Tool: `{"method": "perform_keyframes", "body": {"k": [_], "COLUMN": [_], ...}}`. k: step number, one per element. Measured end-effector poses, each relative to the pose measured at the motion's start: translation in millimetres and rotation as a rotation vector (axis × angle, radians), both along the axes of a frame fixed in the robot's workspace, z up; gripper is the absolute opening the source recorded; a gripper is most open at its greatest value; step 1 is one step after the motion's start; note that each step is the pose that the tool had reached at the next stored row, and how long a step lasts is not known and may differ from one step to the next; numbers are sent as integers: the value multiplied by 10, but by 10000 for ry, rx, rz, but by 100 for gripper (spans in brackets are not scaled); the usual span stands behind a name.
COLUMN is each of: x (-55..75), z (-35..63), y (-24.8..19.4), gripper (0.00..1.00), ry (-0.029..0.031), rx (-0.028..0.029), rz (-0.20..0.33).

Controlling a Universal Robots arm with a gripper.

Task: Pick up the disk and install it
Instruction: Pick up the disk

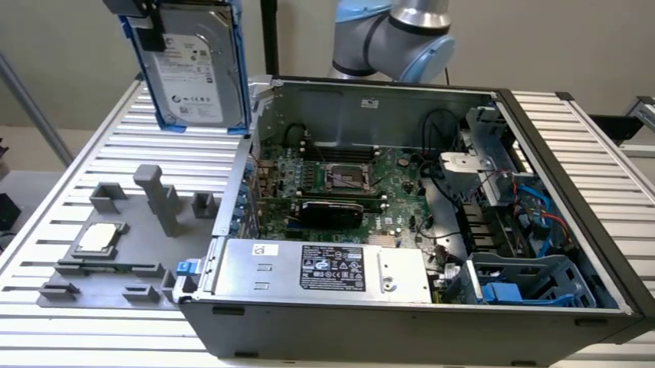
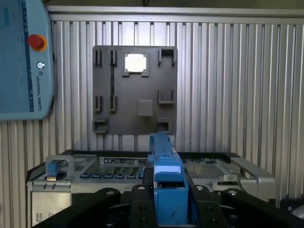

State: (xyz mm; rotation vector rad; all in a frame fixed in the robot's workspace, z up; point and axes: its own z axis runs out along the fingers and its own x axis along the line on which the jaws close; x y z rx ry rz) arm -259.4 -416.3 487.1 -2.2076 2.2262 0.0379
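The black fingers (image 2: 142,209) are right up close in the wrist view. They squeeze the blue edge of the disk (image 2: 167,190), one on each side, so the disk is held tight between them.

In the exterior view the disk (image 1: 195,65) hangs high in the air, far back on the exterior view's left. It stands up tall and leans a little. Nothing below it touches it. Its white label faces the camera, and blue rails run down both long sides. The fingers (image 1: 143,23) hold it at its top end.

Below the disk is the worktop (image 1: 153,153), made of long silver strips. A big open computer case (image 1: 573,146) lies on its side on the worktop. The disk is up near the far left corner of the case.

Inside the case is a green board (image 1: 348,176). At the near side sits a silver power box (image 1: 317,268) with a black sticker. A blue plastic cage (image 1: 522,284) is in the near right corner.

Left of the case, a grey plate (image 1: 113,261) lies flat on the worktop. A small silver square chip (image 1: 97,238) rests in it. The wrist view looks down on the same grey plate (image 2: 135,90) and chip (image 2: 135,62).

The robot arm (image 1: 399,34) is behind the far wall of the case. A light blue control pad (image 2: 23,57) with a red button (image 2: 36,42) is in the wrist view too.
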Motion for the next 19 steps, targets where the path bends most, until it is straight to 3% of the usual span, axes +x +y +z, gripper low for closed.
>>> {"method": "perform_keyframes", "body": {"k": [6,19], "x": [251,779], "z": [12,12], "y": [-96,-356], "gripper": [0,0], "ry": [1,1], "rx": [-1,0], "rz": [-1,-1]}}
